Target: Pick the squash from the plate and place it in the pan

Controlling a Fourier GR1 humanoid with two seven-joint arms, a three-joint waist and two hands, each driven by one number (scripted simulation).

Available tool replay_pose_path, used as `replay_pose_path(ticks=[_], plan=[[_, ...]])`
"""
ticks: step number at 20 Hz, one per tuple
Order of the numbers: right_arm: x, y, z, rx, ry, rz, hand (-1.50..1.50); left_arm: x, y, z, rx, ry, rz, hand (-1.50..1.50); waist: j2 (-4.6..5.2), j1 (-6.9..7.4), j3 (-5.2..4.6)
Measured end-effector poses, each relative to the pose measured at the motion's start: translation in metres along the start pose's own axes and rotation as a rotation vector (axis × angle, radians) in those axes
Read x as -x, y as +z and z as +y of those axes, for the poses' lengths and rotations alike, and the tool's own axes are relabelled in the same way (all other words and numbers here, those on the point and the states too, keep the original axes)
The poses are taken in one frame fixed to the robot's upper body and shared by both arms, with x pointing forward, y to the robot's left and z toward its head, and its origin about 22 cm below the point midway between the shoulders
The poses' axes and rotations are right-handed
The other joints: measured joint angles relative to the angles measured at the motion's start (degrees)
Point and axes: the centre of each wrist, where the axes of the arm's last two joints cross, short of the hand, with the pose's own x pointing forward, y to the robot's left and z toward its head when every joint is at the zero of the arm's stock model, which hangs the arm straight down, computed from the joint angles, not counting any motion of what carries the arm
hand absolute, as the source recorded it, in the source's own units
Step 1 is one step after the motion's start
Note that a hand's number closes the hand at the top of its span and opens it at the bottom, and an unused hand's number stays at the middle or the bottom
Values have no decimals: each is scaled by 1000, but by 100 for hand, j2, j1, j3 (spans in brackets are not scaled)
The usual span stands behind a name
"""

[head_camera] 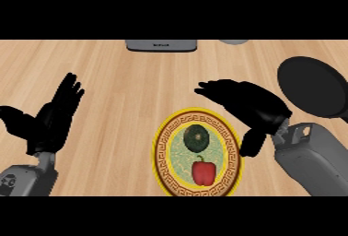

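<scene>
A dark green round squash (196,138) lies on the upper half of a yellow-rimmed patterned plate (165,138), with a red bell pepper (203,171) just below it on the same plate. The black pan (314,85) sits at the right edge of the counter. My right hand (252,103) hovers open above and to the right of the plate, fingers stretched leftward over the plate's upper rim, thumb hanging down beside the plate's right edge; it holds nothing. My left hand (51,117) stays open at the left, fingers up, away from the plate.
A grey appliance (162,45) stands at the counter's far edge, with a small grey object (234,41) to its right. Bare wooden counter (129,87) lies between my hands and behind the plate.
</scene>
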Motion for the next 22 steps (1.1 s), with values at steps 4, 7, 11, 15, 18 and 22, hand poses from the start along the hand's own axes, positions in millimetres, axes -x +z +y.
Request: replay_pose_path(ticks=[4,7,11,15,18,22], plan=[[-10,-5,7,-124,56,26,-150,-4,-1,4,-13,3,3,0,-4,-45,5],[-29,-5,17,-167,98,27,-150,-2,-4,3,-16,3,2,0,-7,-73,7],[-42,-3,24,-190,204,62,-150,0,1,1,-17,4,-1,0,-10,-70,9],[-58,0,29,-168,282,98,-150,-5,2,6,-19,5,-1,0,-10,-78,9],[-69,-1,27,-152,295,109,-150,1,4,7,-17,10,3,0,-8,-78,10],[-86,-13,37,-133,287,90,-150,1,-3,6,-17,11,1,0,-3,-78,10]])
